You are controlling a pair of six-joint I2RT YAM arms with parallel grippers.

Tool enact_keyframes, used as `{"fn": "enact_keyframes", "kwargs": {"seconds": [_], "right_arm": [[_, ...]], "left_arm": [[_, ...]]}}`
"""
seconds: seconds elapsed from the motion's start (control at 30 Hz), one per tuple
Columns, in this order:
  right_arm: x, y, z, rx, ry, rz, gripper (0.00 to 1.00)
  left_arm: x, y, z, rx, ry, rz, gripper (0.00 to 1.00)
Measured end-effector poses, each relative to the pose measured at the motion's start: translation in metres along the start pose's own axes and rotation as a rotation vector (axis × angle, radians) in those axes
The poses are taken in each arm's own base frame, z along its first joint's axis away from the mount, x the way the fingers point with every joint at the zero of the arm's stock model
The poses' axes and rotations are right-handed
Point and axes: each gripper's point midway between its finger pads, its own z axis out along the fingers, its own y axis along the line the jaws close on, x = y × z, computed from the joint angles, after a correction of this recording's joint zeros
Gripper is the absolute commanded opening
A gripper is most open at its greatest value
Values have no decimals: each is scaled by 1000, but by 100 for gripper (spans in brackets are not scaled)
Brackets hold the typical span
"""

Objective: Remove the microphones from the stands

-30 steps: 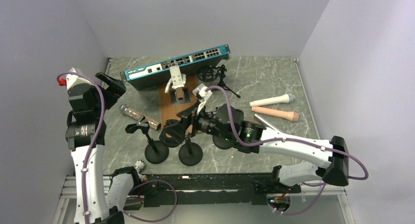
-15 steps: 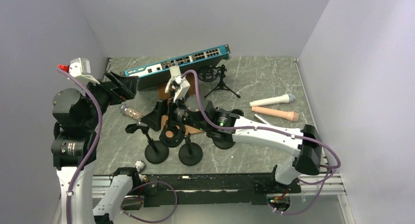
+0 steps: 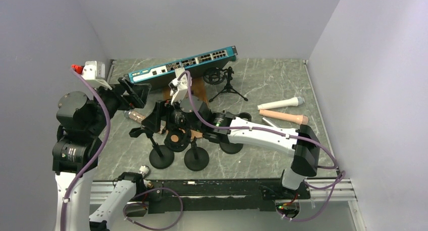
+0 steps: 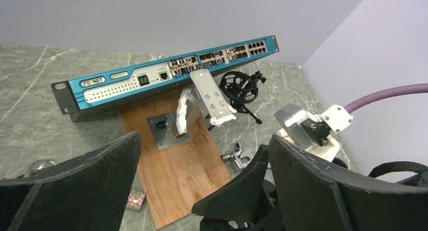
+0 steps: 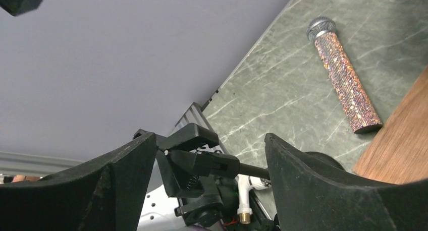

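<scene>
1. As the stand clip (image 5: 194, 160) sits empty beyond my right gripper's (image 5: 208, 140) spread fingers, low centre of the wrist frame, removal looks done.
2. Sparkly mic (image 5: 344, 82) lies flat on the table (image 5: 282, 90), upper right, apart from the clip.
3. Left gripper (image 4: 202, 140) is wide open w/ nothing held. Prob only the retreat is left.

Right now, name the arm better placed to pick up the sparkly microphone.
Right. The open left gripper is high up behind the sparkly microphone; the open right gripper is lower, just short of the empty stand clip.
</scene>
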Motion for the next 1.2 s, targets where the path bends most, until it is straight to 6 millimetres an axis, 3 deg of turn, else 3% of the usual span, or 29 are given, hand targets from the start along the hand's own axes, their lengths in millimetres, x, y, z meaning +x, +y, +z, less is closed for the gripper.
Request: {"fn": "enact_keyframes", "kwargs": {"seconds": [0.33,0.67,1.2], "right_arm": [[18,2,6,-39,66,16,82],[21,1,10,-44,65,29,58],[58,-27,29,11,141,-100,60]], "left_arm": [[1,2,0,-10,2,28,99],[2,3,2,-12,5,28,99],[17,10,11,-26,49,18,99]]}}
